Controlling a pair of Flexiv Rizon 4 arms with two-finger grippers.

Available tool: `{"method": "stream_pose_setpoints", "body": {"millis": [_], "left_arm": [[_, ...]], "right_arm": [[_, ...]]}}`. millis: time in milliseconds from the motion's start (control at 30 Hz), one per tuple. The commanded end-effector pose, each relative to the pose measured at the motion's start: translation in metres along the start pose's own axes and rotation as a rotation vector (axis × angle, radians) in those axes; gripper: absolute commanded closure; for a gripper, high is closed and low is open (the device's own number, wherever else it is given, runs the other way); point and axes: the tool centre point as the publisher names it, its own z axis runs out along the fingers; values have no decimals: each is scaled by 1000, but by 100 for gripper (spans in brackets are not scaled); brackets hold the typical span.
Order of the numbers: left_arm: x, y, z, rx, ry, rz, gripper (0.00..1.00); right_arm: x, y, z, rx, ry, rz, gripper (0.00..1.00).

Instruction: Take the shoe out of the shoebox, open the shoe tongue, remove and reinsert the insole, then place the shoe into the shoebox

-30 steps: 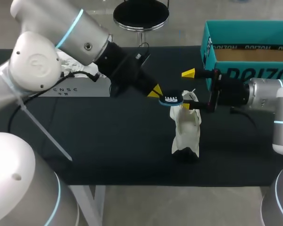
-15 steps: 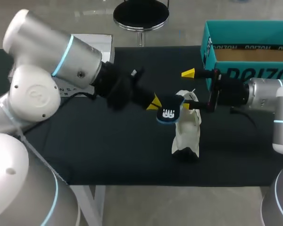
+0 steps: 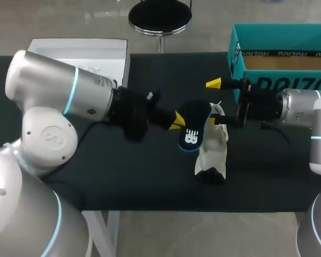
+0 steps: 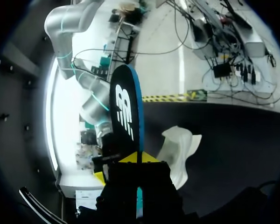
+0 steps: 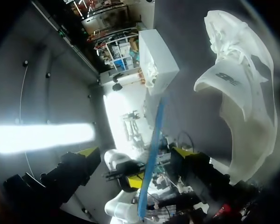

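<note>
The white shoe [image 3: 211, 152] stands on the dark table, heel toward the front edge. My left gripper [image 3: 176, 121] is shut on the side edge of a black insole with a blue rim [image 3: 192, 128], held just left of the shoe's opening. In the left wrist view the insole [image 4: 127, 112] stands up from between the yellow tips [image 4: 136, 157], with the shoe [image 4: 178, 150] beyond it. My right gripper [image 3: 216, 101] is open beside the shoe's top, one finger close to its collar. In the right wrist view the insole [image 5: 152, 149] shows edge-on ahead and the shoe [image 5: 245, 93] lies beside one finger.
The teal shoebox [image 3: 241, 51] stands open at the back right, behind my right arm. A white box [image 3: 80, 51] sits at the back left. The table's front edge runs just in front of the shoe.
My left arm has turned and lowered, tilting the insole from lying flat over the shoe to hanging beside it with its print facing up. The right arm and shoe stayed put.
</note>
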Motion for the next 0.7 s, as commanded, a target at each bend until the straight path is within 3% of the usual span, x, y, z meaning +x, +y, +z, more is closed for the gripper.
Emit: {"method": "stream_pose_setpoints", "body": {"millis": [33,300,700], "left_arm": [[5,6,14,-11,-21,0,100],[12,15,17,-30,2,-2,100],[5,31,29,-60,4,21,100]], "right_arm": [[0,0,1,-1,-1,1,0],[0,0,1,-1,-1,1,0],[0,0,1,-1,-1,1,0]]}}
